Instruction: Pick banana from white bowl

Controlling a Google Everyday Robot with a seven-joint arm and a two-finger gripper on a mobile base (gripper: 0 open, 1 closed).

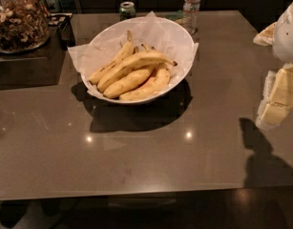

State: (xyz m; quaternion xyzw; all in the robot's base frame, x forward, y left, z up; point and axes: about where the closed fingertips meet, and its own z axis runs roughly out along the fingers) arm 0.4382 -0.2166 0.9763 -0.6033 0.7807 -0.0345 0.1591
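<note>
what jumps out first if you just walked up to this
The large round white bowl lined with crinkled paper sits mid-table, heaped with yellow bananas. The longest curved yellow banana lies across the top of them. The robot's gripper hangs at the right edge, well apart from the bowl, and a glass jar of nuts stands back left.

At the right edge, the arm shell [287, 30] is white and rounded (a tan patch [265, 34] beside it); below, the tool [274, 106] is blocky, pale yellow, with whitish edging.
</note>
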